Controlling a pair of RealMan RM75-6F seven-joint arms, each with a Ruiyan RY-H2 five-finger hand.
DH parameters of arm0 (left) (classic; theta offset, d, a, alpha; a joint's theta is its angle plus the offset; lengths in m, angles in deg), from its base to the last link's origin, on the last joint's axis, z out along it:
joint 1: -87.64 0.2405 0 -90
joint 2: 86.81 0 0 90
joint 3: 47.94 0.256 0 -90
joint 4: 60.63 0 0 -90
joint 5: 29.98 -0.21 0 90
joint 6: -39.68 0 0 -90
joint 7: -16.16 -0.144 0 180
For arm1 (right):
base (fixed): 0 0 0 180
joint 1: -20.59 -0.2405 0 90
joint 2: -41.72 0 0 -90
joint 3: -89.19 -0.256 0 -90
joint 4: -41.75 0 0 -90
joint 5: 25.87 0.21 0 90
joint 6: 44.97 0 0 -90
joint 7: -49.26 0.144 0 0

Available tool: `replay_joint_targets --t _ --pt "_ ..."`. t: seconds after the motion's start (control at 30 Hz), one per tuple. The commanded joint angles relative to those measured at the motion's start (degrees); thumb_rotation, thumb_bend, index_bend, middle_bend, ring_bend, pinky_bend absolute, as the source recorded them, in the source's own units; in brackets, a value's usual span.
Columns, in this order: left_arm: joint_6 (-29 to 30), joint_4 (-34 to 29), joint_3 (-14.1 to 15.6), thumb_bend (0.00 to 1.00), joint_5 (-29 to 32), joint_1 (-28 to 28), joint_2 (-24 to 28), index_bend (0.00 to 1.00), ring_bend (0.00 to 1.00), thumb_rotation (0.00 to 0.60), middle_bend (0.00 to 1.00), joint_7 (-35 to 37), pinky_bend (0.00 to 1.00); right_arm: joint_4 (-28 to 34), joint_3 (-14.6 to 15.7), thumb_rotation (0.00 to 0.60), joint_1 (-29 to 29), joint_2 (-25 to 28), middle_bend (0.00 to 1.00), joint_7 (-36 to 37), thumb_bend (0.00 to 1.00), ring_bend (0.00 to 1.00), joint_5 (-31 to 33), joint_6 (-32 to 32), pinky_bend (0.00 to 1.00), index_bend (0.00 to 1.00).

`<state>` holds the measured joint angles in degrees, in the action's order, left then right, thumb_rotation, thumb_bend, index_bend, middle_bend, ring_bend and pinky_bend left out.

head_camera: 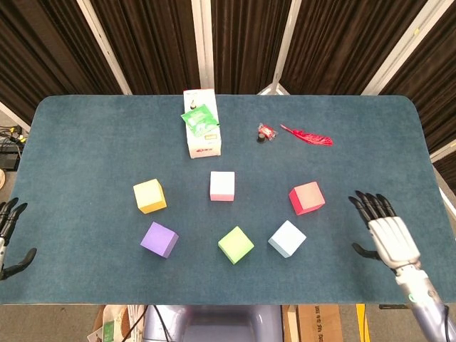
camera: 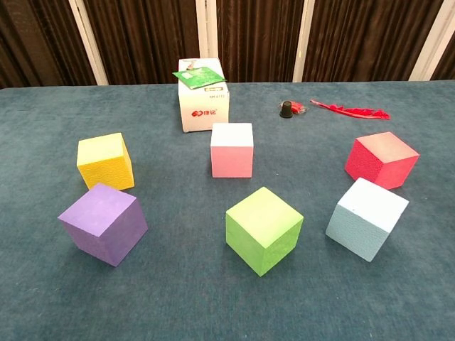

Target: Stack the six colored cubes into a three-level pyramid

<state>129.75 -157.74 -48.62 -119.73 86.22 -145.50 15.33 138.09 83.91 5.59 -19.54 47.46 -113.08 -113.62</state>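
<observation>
Blue felt covers the worktop (head_camera: 85, 142). Right hand (head_camera: 388, 235) hovers empty, fingers spread; left hand (head_camera: 8, 239) likewise at the edge. Nearest the right hand sit the pale blue cube (head_camera: 287, 239) and red cube (head_camera: 306, 198), both turned cornerwise, no long axis. Square the hand to the faces before gripping.
</observation>
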Motion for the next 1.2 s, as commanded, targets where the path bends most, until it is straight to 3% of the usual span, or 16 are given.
replay_joint_targets --t 0.03,0.27,0.6,0.87,1.2 --pt "0.1 -0.2 0.0 0.38 0.1 0.1 0.1 0.06 0.0 0.6 0.0 0.2 0.0 1.5 -2.4 0.6 -5.6 -0.8 0.02 -2.4 0.23 0.0 5.7 8.3 0.0 0.06" --pt "-0.2 -0.5 -0.3 0.38 0.9 0.1 0.3 0.06 0.0 0.6 0.0 0.3 0.0 -0.9 -5.4 0.6 -13.4 -4.5 0.02 -7.7 0.23 0.0 14.7 18.1 0.0 0.06" --pt "-1.3 -0.4 -1.7 0.38 3.9 -0.4 0.0 0.06 0.0 0.6 0.0 -0.3 0.0 -6.0 -6.6 0.6 -21.5 -9.2 0.02 -16.1 0.23 0.0 24.6 25.1 0.0 0.06" --pt "-1.3 -0.6 -2.1 0.38 4.8 -0.3 0.3 0.06 0.0 0.6 0.0 0.2 0.0 -7.3 -5.8 0.6 -26.8 -9.9 0.03 -20.7 0.23 0.0 33.5 29.3 0.0 0.08" --pt "-2.0 -0.8 -2.2 0.38 5.3 -0.5 0.1 0.06 0.0 0.6 0.0 -0.5 0.0 -7.8 -3.6 0.6 -31.2 -9.6 0.13 -24.0 0.24 0.0 40.5 30.0 0.0 0.19"
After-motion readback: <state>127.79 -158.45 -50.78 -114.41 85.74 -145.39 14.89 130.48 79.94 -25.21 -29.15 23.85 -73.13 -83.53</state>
